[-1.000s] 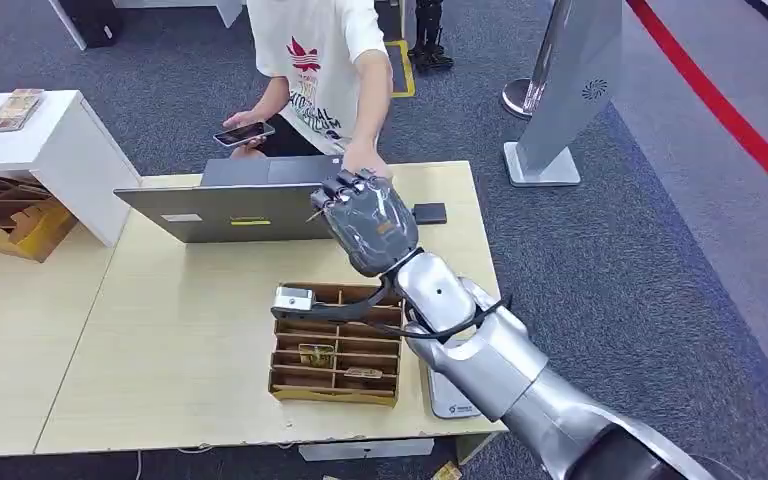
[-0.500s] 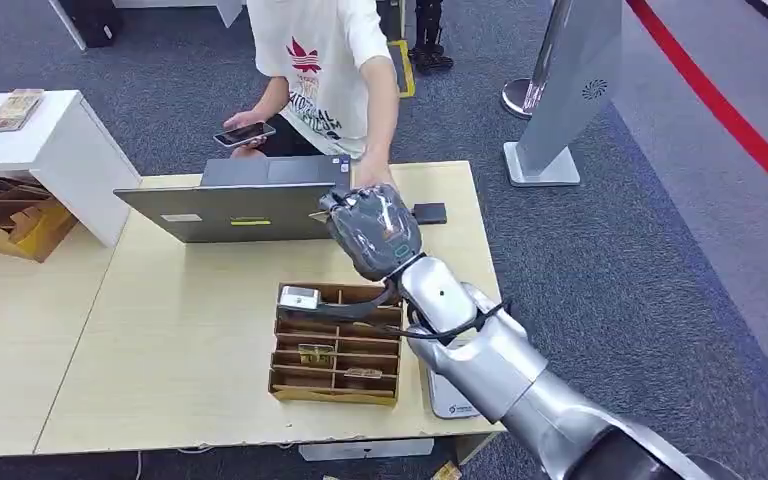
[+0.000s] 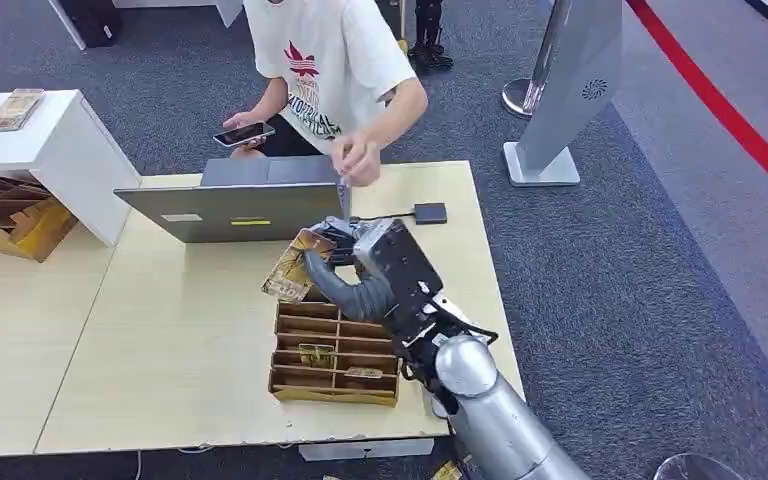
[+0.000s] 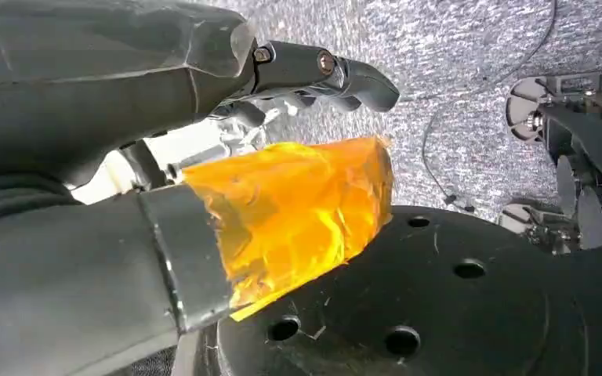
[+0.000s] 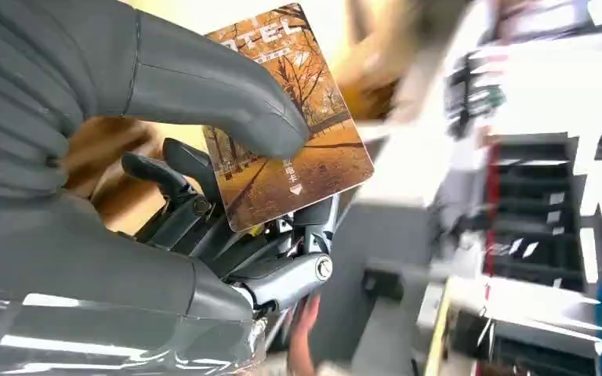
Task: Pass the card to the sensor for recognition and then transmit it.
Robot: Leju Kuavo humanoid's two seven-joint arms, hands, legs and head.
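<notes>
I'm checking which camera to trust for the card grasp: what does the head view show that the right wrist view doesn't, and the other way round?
Head view alone: the light wooden table, the brown cardboard divider tray, the grey open laptop, and a person in a white T-shirt holding a phone.

Right wrist view, closer and clearer: the card's printed face, autumn trees with lettering, and the thick grey thumb pressed on it.

Both: the right hand holding the orange autumn-print card.
</notes>
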